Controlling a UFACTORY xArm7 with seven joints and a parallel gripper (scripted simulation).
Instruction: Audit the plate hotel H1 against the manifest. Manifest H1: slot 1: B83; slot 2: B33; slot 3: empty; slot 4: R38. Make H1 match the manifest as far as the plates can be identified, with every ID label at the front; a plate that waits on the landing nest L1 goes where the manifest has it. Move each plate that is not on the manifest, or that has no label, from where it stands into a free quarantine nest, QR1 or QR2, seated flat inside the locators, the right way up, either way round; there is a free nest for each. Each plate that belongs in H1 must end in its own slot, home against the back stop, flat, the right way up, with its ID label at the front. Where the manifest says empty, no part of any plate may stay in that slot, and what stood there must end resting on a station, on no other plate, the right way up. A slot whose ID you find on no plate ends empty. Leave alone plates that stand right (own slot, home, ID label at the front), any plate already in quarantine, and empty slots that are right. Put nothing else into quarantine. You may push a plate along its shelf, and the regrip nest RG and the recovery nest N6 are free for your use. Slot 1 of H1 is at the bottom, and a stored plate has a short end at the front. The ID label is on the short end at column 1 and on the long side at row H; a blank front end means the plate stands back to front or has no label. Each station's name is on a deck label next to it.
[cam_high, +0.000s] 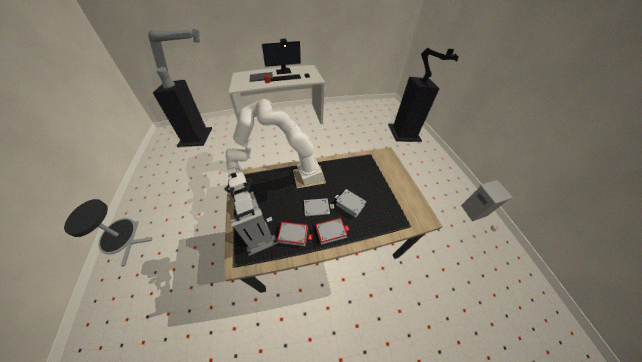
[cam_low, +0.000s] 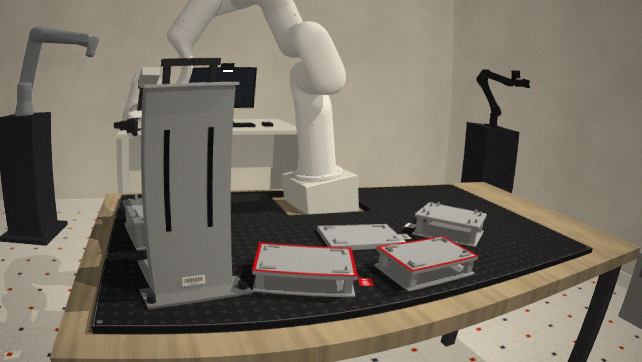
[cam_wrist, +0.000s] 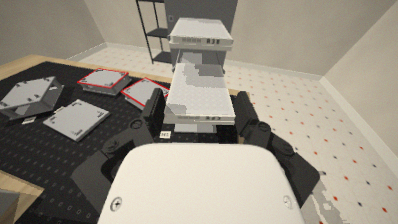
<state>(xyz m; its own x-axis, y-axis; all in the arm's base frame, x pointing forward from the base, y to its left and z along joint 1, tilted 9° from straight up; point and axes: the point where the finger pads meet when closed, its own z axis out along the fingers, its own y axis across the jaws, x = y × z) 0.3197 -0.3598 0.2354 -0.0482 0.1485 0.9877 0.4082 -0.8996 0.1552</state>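
Observation:
The plate hotel H1 (cam_high: 252, 227) stands at the table's left front; the exterior view shows only its grey back panel (cam_low: 187, 190). In the wrist view a white plate (cam_wrist: 200, 36) with a dark label on its near end sits in the top of the hotel. My gripper (cam_wrist: 200, 98) is shut on a second white plate (cam_wrist: 200, 92), gripping its long sides near its near end. This plate lies level below the top one, its far end at the hotel's front. The gripper (cam_high: 235, 187) is behind the hotel in the top view. The lower slots are hidden.
Two red-edged quarantine nests (cam_low: 302, 260) (cam_low: 425, 252) stand right of the hotel, both without plates. Behind them are a flat grey nest (cam_low: 360, 235) and a raised grey nest (cam_low: 450, 217). The arm's base (cam_low: 320, 192) is at the table's back middle.

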